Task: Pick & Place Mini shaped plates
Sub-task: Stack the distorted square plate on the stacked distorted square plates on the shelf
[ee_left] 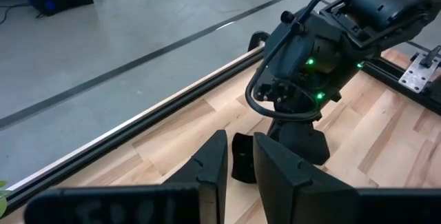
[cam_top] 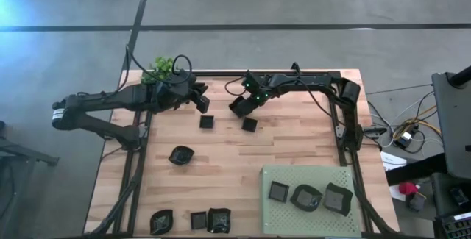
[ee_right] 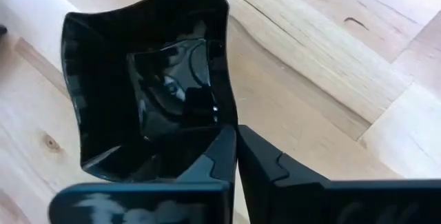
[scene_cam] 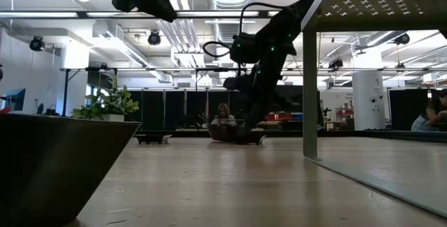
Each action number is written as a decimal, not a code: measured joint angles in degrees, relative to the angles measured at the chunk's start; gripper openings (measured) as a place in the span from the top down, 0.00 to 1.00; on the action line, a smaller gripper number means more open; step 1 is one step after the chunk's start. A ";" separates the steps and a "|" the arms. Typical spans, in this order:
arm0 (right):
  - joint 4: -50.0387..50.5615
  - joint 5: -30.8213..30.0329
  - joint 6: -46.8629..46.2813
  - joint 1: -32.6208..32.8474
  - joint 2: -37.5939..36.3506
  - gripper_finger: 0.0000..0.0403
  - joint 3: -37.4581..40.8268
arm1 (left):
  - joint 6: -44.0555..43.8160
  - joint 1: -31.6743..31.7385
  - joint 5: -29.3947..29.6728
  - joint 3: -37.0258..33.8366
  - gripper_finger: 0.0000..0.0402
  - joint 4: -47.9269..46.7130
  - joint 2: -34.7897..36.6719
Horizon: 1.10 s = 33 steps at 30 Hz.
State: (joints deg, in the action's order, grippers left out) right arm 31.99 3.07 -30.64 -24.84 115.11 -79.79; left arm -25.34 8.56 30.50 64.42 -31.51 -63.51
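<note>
My right gripper (cam_top: 245,115) reaches in from the far right and is shut on a black wavy-rimmed mini plate (cam_top: 250,124) that lies on the wooden table; this plate fills much of the left half of the right wrist view (ee_right: 145,79). My left gripper (cam_top: 204,105) hovers raised at the far left, its fingers (ee_left: 207,169) a narrow gap apart. A dark shape (ee_left: 241,158) shows through that gap, apparently on the table beyond. Another square plate (cam_top: 207,121) sits flat just below it. Three plates (cam_top: 305,197) lie on the green stand (cam_top: 294,220). My right gripper pinches the plate's rim (ee_right: 229,110) near one corner, one finger inside the dish and one outside it. The fingers come from above, slanting down from the table's right. In the low view the plate (scene_cam: 246,140) lies with its base on the table.
A rounded plate (cam_top: 181,155) lies left of centre, and three more (cam_top: 199,220) sit along the near edge. A leafy plant (cam_top: 162,68) stands at the far left corner. The green stand's leg (scene_cam: 309,80) rises on the right. Bare wood lies mid-table.
</note>
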 joint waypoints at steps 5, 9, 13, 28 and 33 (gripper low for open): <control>0.73 -0.07 1.05 0.02 -1.14 0.98 -0.24 | 0.00 0.00 0.00 0.00 0.84 0.00 0.00; 0.95 -0.17 1.11 0.23 -5.07 0.98 -0.26 | 0.00 0.00 0.00 0.00 0.84 0.00 0.00; 3.69 -0.29 3.08 0.64 -11.54 0.98 -0.27 | 0.00 0.00 0.00 0.00 0.84 0.00 0.00; 31.89 3.39 4.22 9.31 -41.31 0.98 -0.46 | 0.15 0.00 -0.02 0.00 0.84 0.24 -0.02; 40.88 5.31 3.61 14.13 -47.49 0.98 -0.46 | 2.68 0.00 -0.26 0.00 0.84 0.26 -0.02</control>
State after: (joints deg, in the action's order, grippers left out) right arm 72.86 8.38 -27.02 -10.71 67.62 -80.25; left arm -22.66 8.56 30.24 64.42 -31.24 -63.53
